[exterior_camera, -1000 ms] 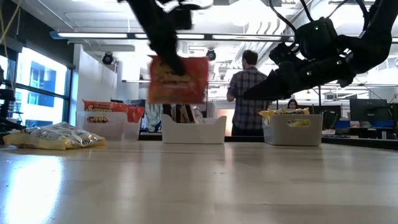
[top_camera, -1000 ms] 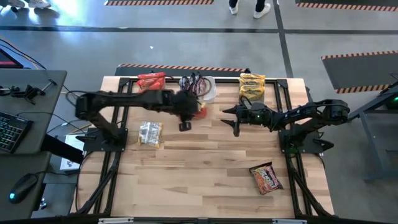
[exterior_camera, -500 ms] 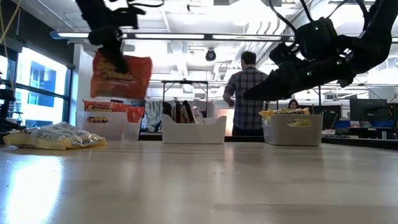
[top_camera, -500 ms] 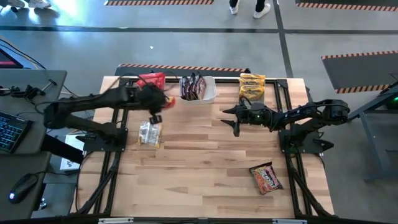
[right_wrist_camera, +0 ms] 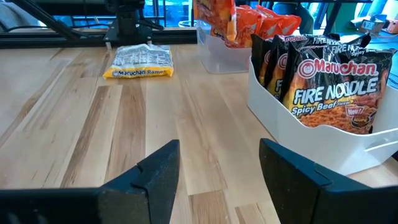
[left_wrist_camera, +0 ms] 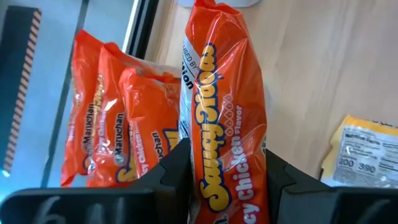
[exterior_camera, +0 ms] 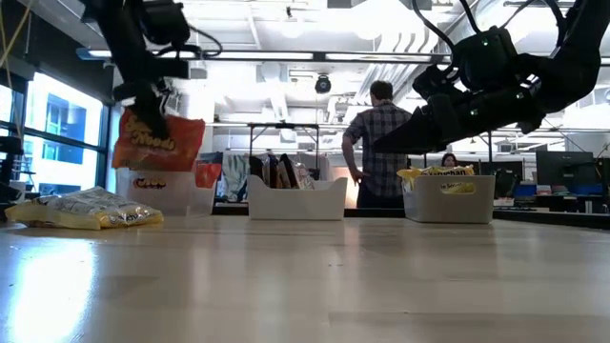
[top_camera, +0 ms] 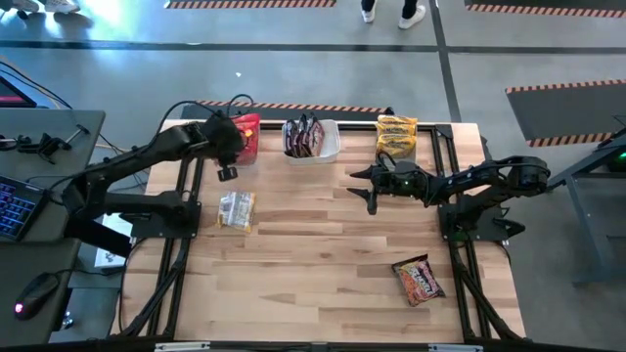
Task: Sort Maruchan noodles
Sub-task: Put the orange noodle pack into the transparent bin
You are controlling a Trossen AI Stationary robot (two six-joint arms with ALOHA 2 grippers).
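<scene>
**Red-orange packet held over its tub, far-left corner**

Left gripper (top_camera: 227,147): fingers clamped on one red-orange packet (left_wrist_camera: 227,118), gripped at its upper part, long axis upright between the fingers. In the low view the packet (exterior_camera: 148,143) hangs from the gripper just above the left tub (exterior_camera: 172,191). Whether its lower edge is already inside the rim cannot be told.

Destination, directly under and just beyond the tool: the left tub (top_camera: 252,147) at the table's far-left corner, holding other red-orange packets (left_wrist_camera: 112,130) standing on edge. The held packet stands beside them with its long axis roughly parallel to theirs. Judged: the coming move is a short drop or release into this tub, and the matter to settle is whether the packet sits over the opening, not the rim.

Outward from there:
- Yellow-tan packet (top_camera: 236,209), loose on the table (top_camera: 323,264), near the left arm.
- Middle tub (top_camera: 331,147), dark brown-maroon packets (right_wrist_camera: 329,81) upright in it.
- Right tub (top_camera: 396,137), yellow-tan packets.
- Loose packet (top_camera: 419,279), near-right part of the table, well apart from the left gripper; right arm nearer.

Right gripper (top_camera: 368,188): fingers spread, nothing between them, hovering near the middle and right tubs, waiting.
</scene>
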